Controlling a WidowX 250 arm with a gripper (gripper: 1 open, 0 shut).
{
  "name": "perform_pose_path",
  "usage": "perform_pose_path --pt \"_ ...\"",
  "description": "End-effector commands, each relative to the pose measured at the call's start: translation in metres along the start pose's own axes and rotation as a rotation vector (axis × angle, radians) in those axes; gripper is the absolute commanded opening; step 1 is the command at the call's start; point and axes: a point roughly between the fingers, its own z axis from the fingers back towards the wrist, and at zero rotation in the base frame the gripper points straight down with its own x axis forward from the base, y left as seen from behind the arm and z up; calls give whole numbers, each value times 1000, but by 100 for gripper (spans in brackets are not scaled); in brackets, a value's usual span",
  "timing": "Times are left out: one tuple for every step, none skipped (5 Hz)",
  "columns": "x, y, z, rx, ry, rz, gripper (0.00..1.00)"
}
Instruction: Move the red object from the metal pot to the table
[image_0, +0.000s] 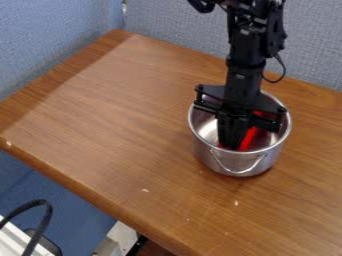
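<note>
The shiny round metal pot (241, 143) sits on the brown wooden table (107, 110) at about 3 o'clock from the middle of the tabletop, near the far right edge. The black gripper (245, 128) points straight down into the pot with its fingers shut together beside the bright red long block (249, 134), which is down inside the pot (only a bit of red shows between the black parts). A black cable (30, 222) lies on the floor at about 7 o'clock, below the table edge.
</note>
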Motion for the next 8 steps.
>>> perform_pose_path --pt "4 2 28 -37 -69 11 0" --pt "3 4 36 -53 -74 15 0" --pt "2 7 52 -76 -100 21 0" --pt "3 11 59 -95 -107 32 0" --pt "5 16 67 -106 -118 42 0" --pt "6 20 74 -114 -134 52 0" --pt "7 22 76 -112 -147 58 100" --pt "8 22 73 -104 -150 59 100"
